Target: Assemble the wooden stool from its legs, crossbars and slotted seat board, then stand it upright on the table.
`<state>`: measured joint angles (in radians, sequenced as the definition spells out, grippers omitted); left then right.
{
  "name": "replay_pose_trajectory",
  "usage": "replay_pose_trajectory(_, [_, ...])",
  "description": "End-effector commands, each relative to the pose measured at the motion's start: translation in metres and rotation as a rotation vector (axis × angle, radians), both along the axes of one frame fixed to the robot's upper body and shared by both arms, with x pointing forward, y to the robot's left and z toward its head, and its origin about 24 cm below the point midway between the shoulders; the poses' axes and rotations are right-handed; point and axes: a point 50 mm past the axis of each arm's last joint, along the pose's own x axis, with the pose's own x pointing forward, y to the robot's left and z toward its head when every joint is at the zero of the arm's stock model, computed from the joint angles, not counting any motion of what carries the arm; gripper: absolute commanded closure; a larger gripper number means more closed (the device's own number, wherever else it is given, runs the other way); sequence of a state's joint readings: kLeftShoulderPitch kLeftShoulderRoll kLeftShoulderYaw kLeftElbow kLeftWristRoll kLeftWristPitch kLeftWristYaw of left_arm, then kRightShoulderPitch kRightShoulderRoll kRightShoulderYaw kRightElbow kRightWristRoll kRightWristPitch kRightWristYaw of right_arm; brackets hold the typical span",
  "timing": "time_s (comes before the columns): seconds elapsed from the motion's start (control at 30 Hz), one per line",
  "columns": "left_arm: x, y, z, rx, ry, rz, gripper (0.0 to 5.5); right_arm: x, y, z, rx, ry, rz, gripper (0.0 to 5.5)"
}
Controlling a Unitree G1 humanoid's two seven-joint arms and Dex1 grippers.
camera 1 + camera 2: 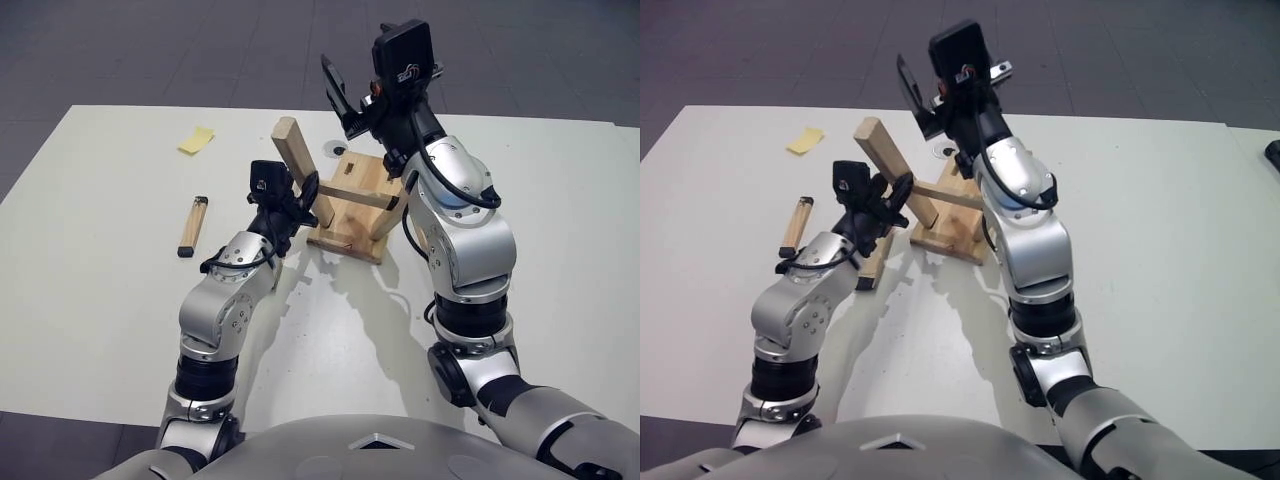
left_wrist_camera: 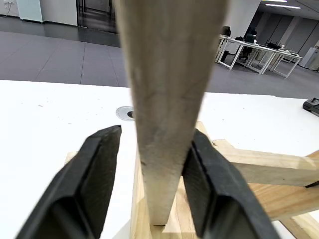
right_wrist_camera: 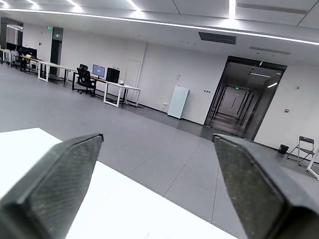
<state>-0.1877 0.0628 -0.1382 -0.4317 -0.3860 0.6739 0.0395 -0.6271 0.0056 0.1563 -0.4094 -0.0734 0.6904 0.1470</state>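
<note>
The partly built wooden stool [image 1: 355, 205] rests on the white table [image 1: 120, 300], its slotted seat board [image 1: 366, 172] behind a crossbar [image 1: 356, 197]. One leg [image 1: 298, 160] slants up and to the left from it. My left gripper [image 1: 292, 206] straddles this leg low down. In the left wrist view the leg [image 2: 167, 99] stands between the fingers [image 2: 94, 179]: one pad touches it and the other stands off with a gap, so the gripper is open. My right gripper [image 1: 352, 100] hangs raised above the stool's far side, open and holding nothing [image 3: 157, 189].
A loose crossbar [image 1: 192, 225] with dark ends lies to the left. A yellow note [image 1: 197, 139] is farther back on the left. Another wooden piece [image 1: 873, 268] lies beneath my left forearm. A round cable hole [image 1: 334, 151] sits behind the stool. A black object [image 1: 1273, 150] is at the table's right edge.
</note>
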Motion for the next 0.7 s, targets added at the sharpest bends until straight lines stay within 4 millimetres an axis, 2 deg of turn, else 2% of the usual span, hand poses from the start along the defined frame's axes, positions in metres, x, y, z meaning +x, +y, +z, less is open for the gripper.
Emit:
replay_pose_trajectory(0.03, [0.002,-0.003,-0.006,0.001,0.013,-0.026,2.67,-0.001,-0.009,0.019,0.076,-0.076,-0.014,0.63])
replay_pose_trajectory(0.13, [0.004,-0.008,0.008,-0.042,-0.085,-0.050,2.07,0.002,-0.017,0.027,0.118,-0.109,-0.040,0.10])
replay_pose_trajectory(0.27, [0.008,-0.012,0.032,-0.115,-0.229,-0.056,1.46,0.009,-0.031,0.032,0.144,-0.138,-0.095,0.10])
replay_pose_trajectory(0.43, [0.002,-0.020,0.058,-0.160,-0.372,-0.145,0.73,0.016,-0.051,0.038,0.163,-0.163,-0.165,0.10])
replay_pose_trajectory(0.57, [-0.004,-0.026,0.064,-0.151,-0.405,-0.208,0.11,0.020,-0.061,0.039,0.177,-0.170,-0.201,0.10])
replay_pose_trajectory(0.7, [-0.001,-0.032,0.061,-0.127,-0.401,-0.219,0.11,0.023,-0.064,0.037,0.179,-0.177,-0.220,0.10])
